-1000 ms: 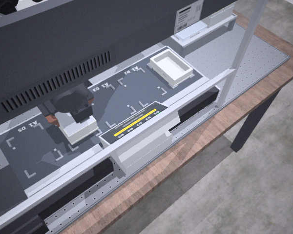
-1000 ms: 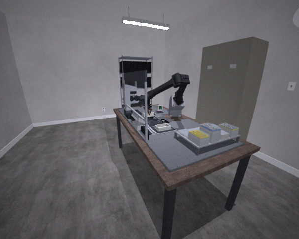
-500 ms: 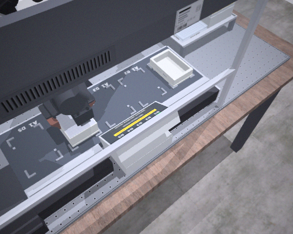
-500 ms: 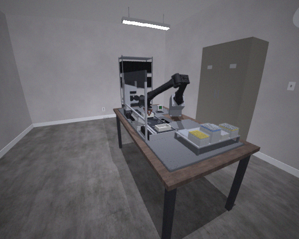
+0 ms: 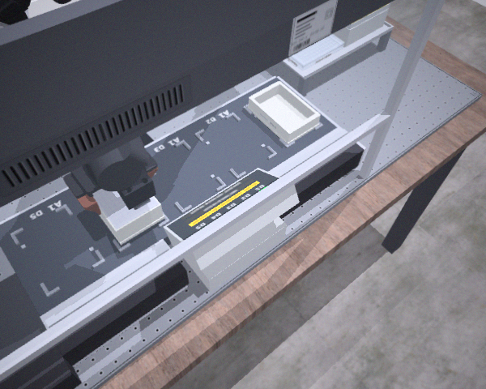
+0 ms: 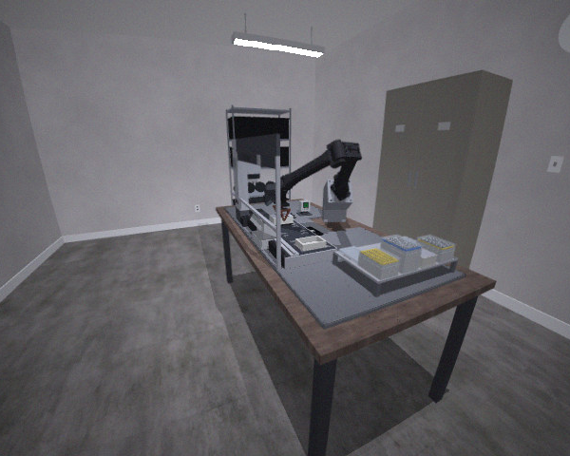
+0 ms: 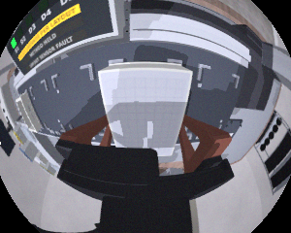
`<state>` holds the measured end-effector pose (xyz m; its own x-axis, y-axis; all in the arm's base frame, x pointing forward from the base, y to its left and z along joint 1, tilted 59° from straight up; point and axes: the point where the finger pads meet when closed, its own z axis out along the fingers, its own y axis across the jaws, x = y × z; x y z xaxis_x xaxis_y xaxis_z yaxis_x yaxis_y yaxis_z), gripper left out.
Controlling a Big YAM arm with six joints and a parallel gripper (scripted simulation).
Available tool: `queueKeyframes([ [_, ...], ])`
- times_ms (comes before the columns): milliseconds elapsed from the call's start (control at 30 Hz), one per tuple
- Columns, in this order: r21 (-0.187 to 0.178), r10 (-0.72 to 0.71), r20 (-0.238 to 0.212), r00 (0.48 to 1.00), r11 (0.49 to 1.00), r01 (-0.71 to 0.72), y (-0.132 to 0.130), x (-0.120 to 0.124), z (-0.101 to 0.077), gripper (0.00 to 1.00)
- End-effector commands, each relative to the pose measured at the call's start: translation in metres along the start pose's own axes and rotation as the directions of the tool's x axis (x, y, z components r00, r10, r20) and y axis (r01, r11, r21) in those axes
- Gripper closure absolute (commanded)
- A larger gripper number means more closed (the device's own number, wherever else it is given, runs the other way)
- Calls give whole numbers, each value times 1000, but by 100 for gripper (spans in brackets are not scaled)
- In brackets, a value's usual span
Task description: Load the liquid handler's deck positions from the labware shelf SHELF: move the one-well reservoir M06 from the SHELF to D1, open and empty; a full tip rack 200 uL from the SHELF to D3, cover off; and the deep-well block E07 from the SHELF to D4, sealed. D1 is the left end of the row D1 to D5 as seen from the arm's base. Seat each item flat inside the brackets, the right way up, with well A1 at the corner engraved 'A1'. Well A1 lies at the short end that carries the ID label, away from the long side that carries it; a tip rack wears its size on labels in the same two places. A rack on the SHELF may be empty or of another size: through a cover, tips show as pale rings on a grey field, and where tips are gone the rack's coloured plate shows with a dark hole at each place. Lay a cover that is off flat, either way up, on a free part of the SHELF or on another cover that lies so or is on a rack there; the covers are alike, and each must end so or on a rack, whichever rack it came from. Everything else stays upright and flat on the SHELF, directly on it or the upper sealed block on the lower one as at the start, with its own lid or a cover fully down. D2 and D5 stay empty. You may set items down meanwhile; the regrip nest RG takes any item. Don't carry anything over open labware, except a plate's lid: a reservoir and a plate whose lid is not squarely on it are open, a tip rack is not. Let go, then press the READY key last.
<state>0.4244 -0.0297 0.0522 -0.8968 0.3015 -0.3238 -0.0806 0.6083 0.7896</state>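
My gripper (image 5: 118, 206) (image 7: 145, 116) (image 6: 281, 214) is shut on the deep-well block (image 5: 138, 219) (image 7: 145, 91), a white block with a smooth sealed top. It holds the block by its long sides, low inside the D4 brackets (image 5: 180, 206) of the dark deck. I cannot tell if the block rests on the deck. The white one-well reservoir (image 5: 284, 110) (image 6: 311, 241) sits open and empty at D1. D2 (image 5: 235, 142), D3 and D5 (image 5: 46, 251) hold nothing. Tip racks with a yellow plate (image 6: 379, 256) and a blue plate (image 6: 401, 242) stand on the shelf.
The handler's dark housing (image 5: 109, 62) hangs over the back of the deck. A pale front rail (image 5: 331, 138) and a post (image 5: 407, 75) border the deck. A status panel with a yellow bar (image 5: 224, 203) (image 7: 51, 26) stands by D3. The shelf (image 5: 362, 40) (image 6: 412, 275) lies beyond D1.
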Motion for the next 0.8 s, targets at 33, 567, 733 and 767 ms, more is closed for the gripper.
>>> queueKeyframes([
  [33,6,-6,21,1000,1000,6,-1,-7,-6,100],
  [567,7,-8,23,1000,1000,8,-1,-9,-3,100],
  [733,1,-7,7,1000,1000,7,1,-5,5,100],
  [767,3,-2,10,1000,1000,2,-1,-5,4,100],
])
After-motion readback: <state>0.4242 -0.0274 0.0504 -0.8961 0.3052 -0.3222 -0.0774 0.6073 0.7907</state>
